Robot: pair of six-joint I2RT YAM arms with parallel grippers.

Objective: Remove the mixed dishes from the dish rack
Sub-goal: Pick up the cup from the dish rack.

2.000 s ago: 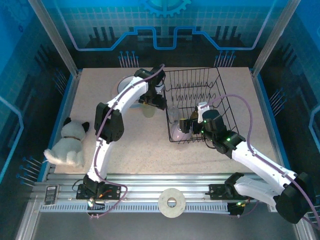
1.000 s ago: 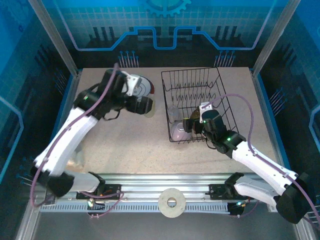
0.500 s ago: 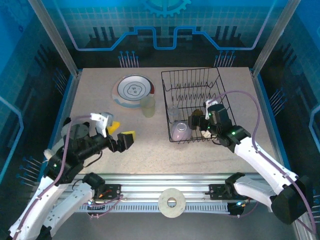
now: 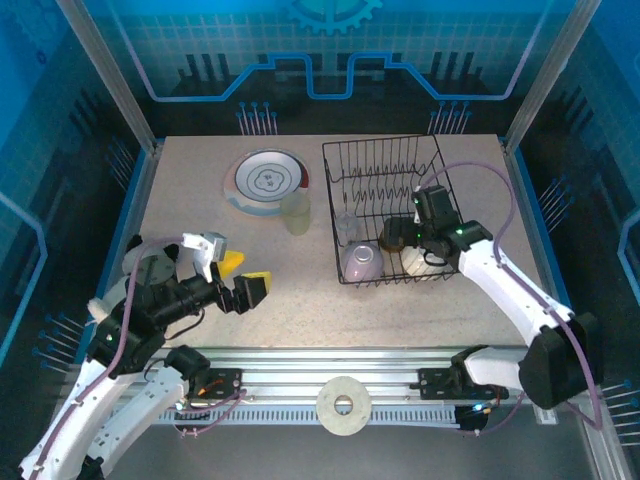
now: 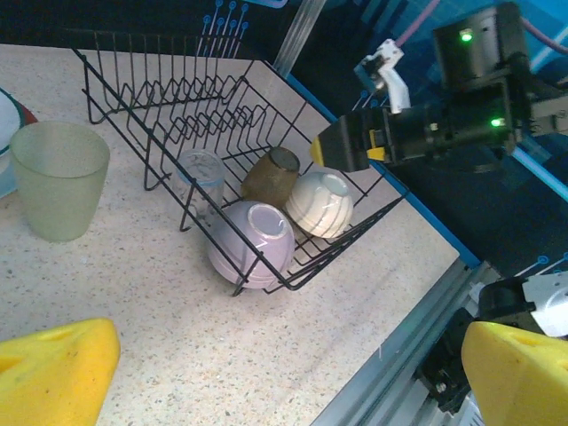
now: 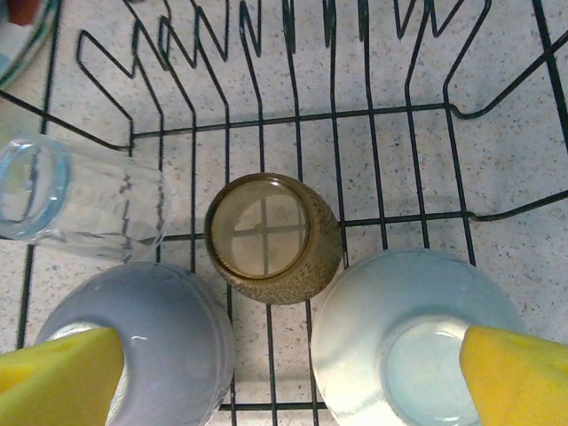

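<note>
Right wrist: glass (image 6: 84, 202) upside down, base left

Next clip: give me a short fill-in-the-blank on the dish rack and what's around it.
The dish rack holds ___ dishes. Its lavender bowl and white bowl both sit ___. The right hand hovers above them with jaws ___. Outside the rack, a pale green cup stands beside a round ___.
Missing: four; upside down; open; plate.
</note>
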